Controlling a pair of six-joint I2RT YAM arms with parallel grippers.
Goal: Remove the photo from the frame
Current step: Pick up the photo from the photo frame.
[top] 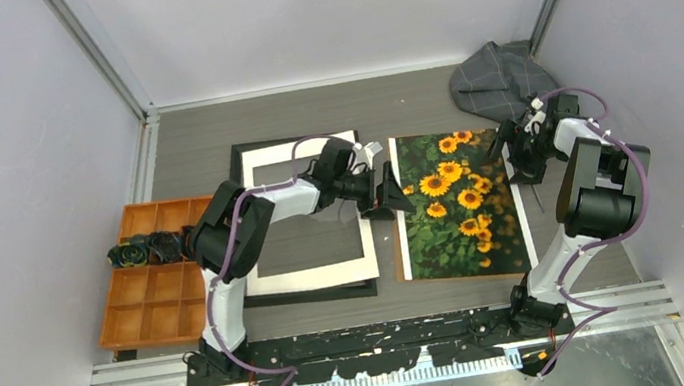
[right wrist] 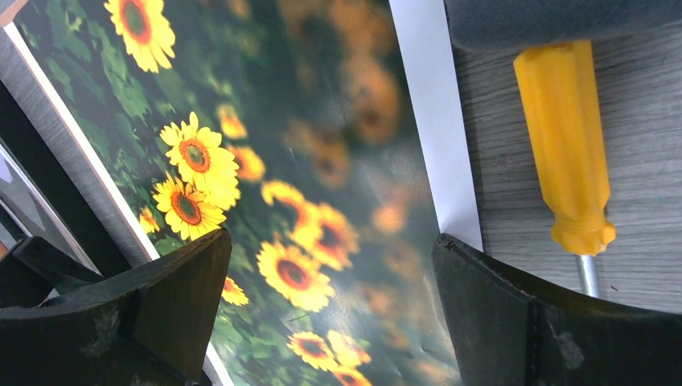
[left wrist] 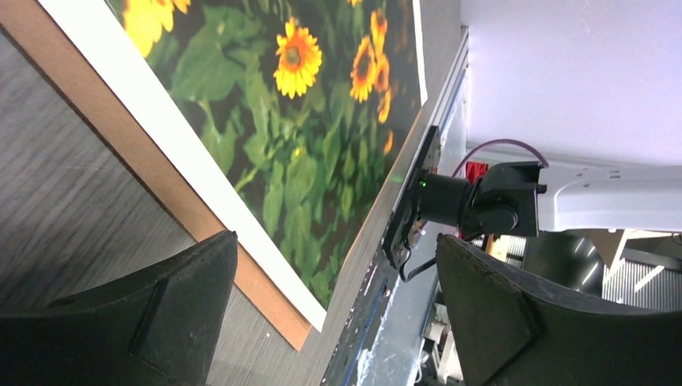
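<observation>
The photo (top: 457, 202) of sunflowers lies face up on a brown board (left wrist: 153, 153), to the right of the frame (top: 275, 281). The frame is black-edged with a white mat and lies flat on the table. My left gripper (top: 389, 194) hovers at the photo's left edge. It is open, and its view shows the photo (left wrist: 306, 153) and the board's corner, with nothing between its fingers (left wrist: 185, 297). My right gripper (top: 521, 160) is over the photo's upper right part. It is open too, and the photo (right wrist: 306, 209) lies below its spread fingers (right wrist: 177, 297).
A yellow-handled screwdriver (right wrist: 563, 145) lies on the table just right of the photo. An orange compartment tray (top: 153, 302) with dark coiled items (top: 149, 248) sits at the left. A grey cloth (top: 499, 78) is bunched at the back right corner.
</observation>
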